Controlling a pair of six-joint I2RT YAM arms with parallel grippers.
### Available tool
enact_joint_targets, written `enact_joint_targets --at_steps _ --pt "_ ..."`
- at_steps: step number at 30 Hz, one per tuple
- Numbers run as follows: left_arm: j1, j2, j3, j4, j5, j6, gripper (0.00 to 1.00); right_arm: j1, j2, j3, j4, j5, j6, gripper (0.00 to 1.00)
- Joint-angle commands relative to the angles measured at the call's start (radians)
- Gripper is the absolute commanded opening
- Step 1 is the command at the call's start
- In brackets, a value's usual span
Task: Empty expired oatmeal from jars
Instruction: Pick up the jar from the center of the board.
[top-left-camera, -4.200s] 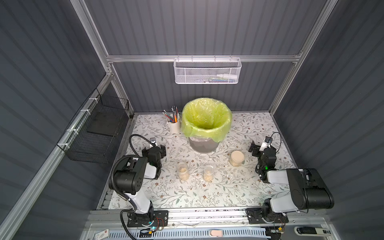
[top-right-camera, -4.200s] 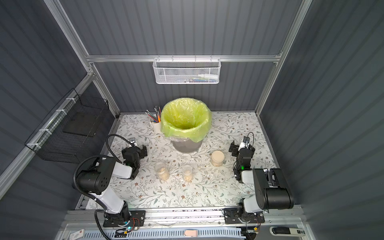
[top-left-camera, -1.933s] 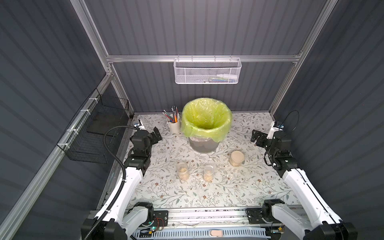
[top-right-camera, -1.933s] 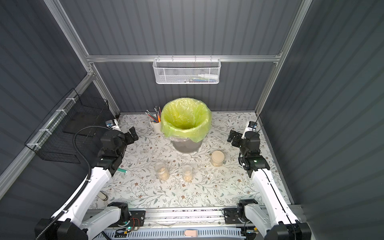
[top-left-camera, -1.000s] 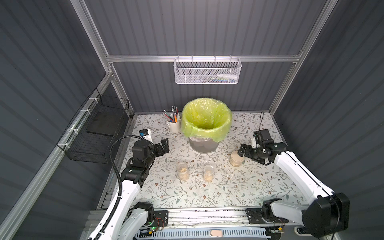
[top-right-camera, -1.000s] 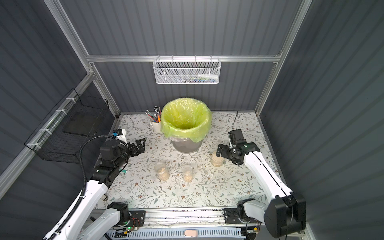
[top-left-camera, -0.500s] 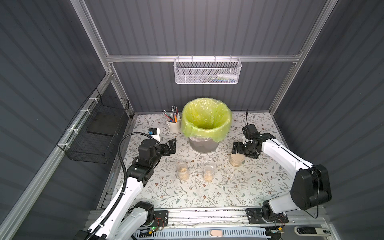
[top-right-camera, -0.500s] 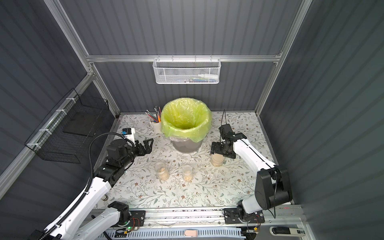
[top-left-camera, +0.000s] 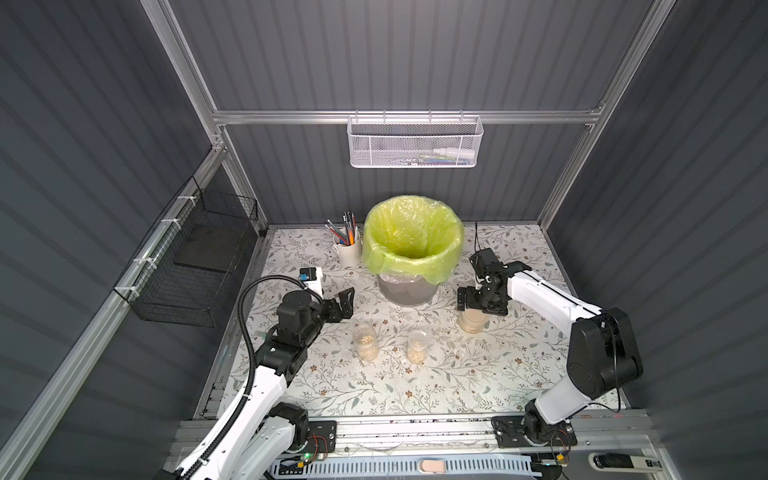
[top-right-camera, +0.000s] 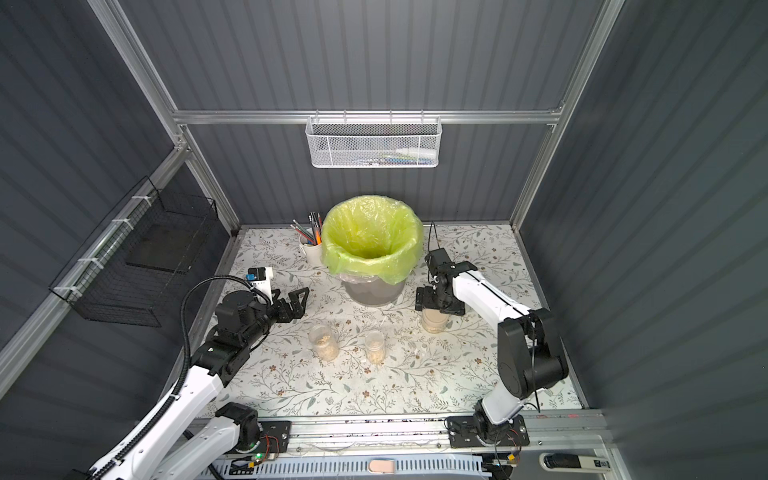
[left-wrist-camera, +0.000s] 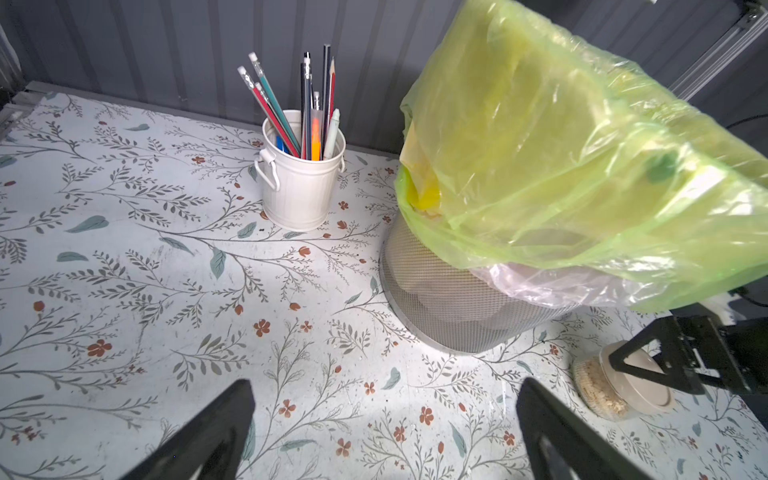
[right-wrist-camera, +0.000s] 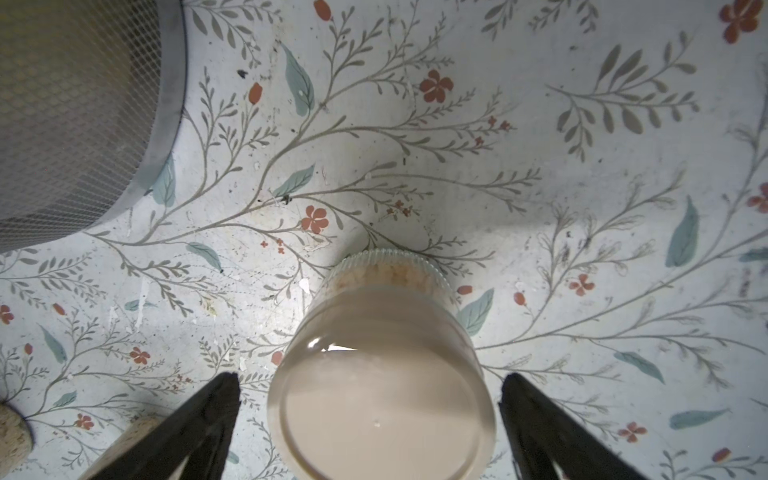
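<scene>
Three clear glass jars stand on the flowered table. The squat jar (top-left-camera: 473, 323) (top-right-camera: 434, 322) carries a beige disc lid (right-wrist-camera: 382, 407), and oatmeal (right-wrist-camera: 382, 272) shows through its glass. My right gripper (top-left-camera: 482, 305) (right-wrist-camera: 370, 376) hangs open just above it, a finger on either side of the lid with gaps on both sides. The two narrower jars (top-left-camera: 365, 341) (top-left-camera: 417, 346) stand lidless with oatmeal at the bottom. My left gripper (top-left-camera: 341, 305) (left-wrist-camera: 385, 383) is open and holds nothing, above bare table behind and to the left of those jars.
A grey mesh bin with a yellow-green bag (top-left-camera: 413, 245) (left-wrist-camera: 457, 299) stands at the middle back, close to the squat jar. A white mug of pencils (top-left-camera: 348, 251) (left-wrist-camera: 299, 183) sits to its left. A white wire basket (top-left-camera: 415, 143) hangs on the rear wall and a black one (top-left-camera: 195, 270) on the left wall.
My right gripper has swung in from the right of the squat jar to over its lid. My left arm has reached further toward the table's middle. Both grippers stayed open.
</scene>
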Motion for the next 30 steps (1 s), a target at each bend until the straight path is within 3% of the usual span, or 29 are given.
enact_joint_targets --at_steps 1,30 --pt "-0.008 -0.025 -0.016 0.029 0.012 0.013 1.0 0.008 0.014 0.015 -0.032 0.053 0.003 0.99" --pt "-0.041 0.068 -0.035 0.093 0.011 0.011 1.0 0.054 -0.004 -0.122 0.029 0.063 0.057 0.95"
